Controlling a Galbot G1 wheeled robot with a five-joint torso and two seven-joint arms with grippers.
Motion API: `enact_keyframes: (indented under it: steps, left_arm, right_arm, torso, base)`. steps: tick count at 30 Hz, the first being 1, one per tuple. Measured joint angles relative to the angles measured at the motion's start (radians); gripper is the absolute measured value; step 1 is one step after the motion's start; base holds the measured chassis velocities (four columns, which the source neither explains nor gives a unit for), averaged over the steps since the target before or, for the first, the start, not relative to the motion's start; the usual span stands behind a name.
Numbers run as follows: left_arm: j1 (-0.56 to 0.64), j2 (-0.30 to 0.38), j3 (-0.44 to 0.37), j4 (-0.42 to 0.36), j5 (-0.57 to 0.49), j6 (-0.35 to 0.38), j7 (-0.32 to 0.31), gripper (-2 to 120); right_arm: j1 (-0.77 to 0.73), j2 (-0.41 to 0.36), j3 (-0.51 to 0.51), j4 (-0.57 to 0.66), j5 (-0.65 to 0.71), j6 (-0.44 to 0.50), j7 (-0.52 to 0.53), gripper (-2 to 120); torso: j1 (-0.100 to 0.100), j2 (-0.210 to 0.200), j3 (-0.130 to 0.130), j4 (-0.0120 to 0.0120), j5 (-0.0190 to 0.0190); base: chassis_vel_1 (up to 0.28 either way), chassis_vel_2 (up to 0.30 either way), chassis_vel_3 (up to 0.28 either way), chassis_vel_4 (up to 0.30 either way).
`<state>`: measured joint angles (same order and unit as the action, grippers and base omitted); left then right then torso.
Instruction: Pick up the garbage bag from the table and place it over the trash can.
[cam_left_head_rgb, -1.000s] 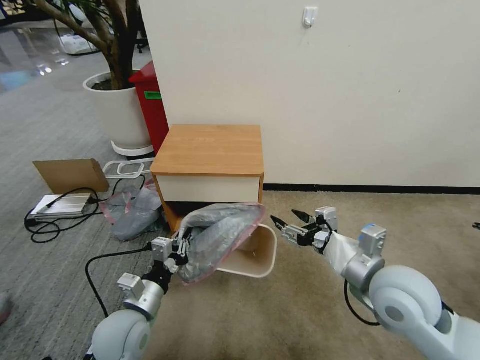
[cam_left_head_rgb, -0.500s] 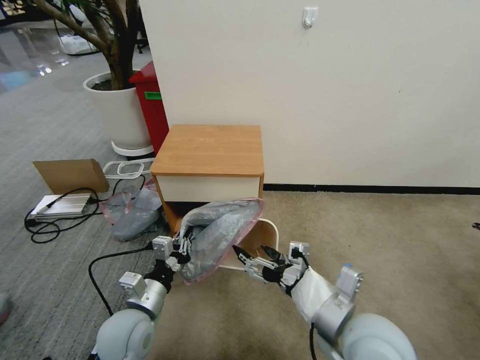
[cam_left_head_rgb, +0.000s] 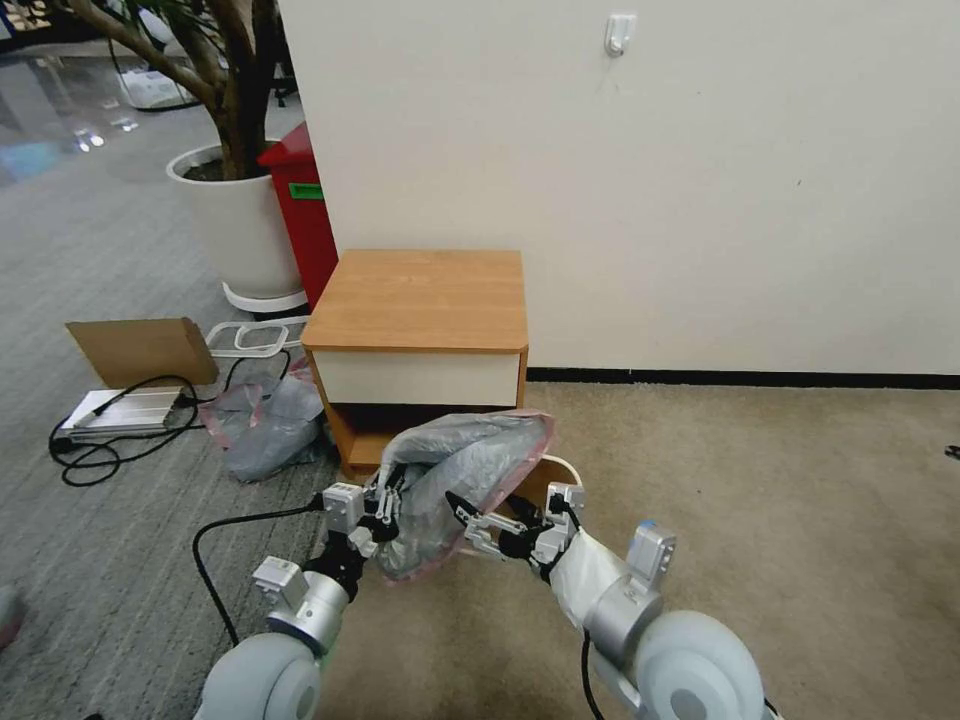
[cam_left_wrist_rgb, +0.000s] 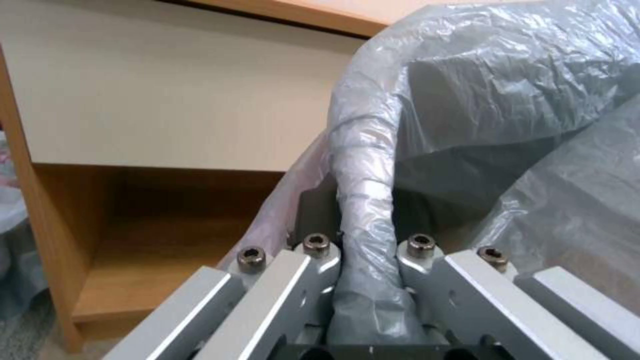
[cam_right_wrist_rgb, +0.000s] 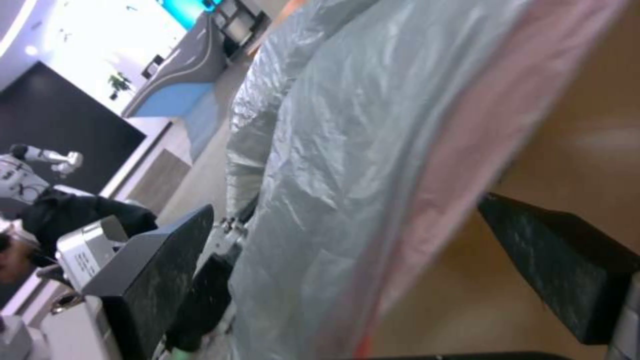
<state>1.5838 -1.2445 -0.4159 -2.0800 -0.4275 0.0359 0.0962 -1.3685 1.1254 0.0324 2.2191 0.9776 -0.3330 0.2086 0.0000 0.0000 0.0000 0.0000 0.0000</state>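
Note:
The garbage bag (cam_left_head_rgb: 470, 462), grey with a pink rim, hangs bunched just in front of the table (cam_left_head_rgb: 420, 300). My left gripper (cam_left_head_rgb: 388, 494) is shut on a twisted fold of the bag (cam_left_wrist_rgb: 365, 210), close to the table's white drawer front (cam_left_wrist_rgb: 167, 100). My right gripper (cam_left_head_rgb: 476, 505) is open at the bag's lower right edge. In the right wrist view the pink-rimmed plastic (cam_right_wrist_rgb: 347, 165) lies between its black fingers (cam_right_wrist_rgb: 160, 270). The trash can (cam_left_head_rgb: 563, 464) sits on the floor behind the bag, with just a bit of cream rim showing.
A second grey-and-pink plastic heap (cam_left_head_rgb: 262, 420) lies left of the table beside black cables (cam_left_head_rgb: 120, 440), a cardboard piece (cam_left_head_rgb: 145, 348) and a flat white box. A red bin (cam_left_head_rgb: 305, 215) and a white planter (cam_left_head_rgb: 235, 225) stand behind. Beige carpet lies open to the right.
My right arm swung left from beside the trash can to the bag's edge, fingers still open. The left gripper and the bag shifted slightly right, covering more of the can.

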Motion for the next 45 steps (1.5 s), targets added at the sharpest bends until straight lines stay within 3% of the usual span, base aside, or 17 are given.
enact_keyframes:
  steps: [6, 8, 33, 45]
  left_arm:
    - [0.002, -0.004, 0.004, 0.002, 0.002, 0.000, 0.001, 5]
    - [0.002, -0.004, 0.004, 0.003, 0.002, 0.001, 0.001, 5]
    - [-0.011, -0.010, -0.014, 0.012, -0.005, 0.005, -0.004, 5]
    - [-0.034, -0.013, -0.044, 0.021, -0.059, 0.028, -0.021, 5]
  right_arm:
    - [0.006, 0.033, -0.018, -0.021, -0.016, 0.008, -0.014, 98]
    - [0.007, 0.042, -0.025, -0.028, -0.027, 0.010, -0.018, 92]
    - [0.021, 0.065, -0.043, -0.053, -0.069, 0.037, -0.025, 1]
    - [-0.003, 0.039, -0.017, -0.033, -0.085, 0.047, -0.041, 0]
  torso:
    - [0.000, 0.000, 0.000, 0.0000, 0.0000]
    - [0.000, 0.000, 0.000, 0.0000, 0.0000]
    - [0.000, 0.000, 0.000, 0.0000, 0.0000]
    - [0.000, 0.000, 0.000, 0.0000, 0.0001]
  base:
    - [0.000, 0.000, 0.000, 0.000]
    - [0.000, 0.000, 0.000, 0.000]
    - [0.000, 0.000, 0.000, 0.000]
    - [0.000, 0.000, 0.000, 0.000]
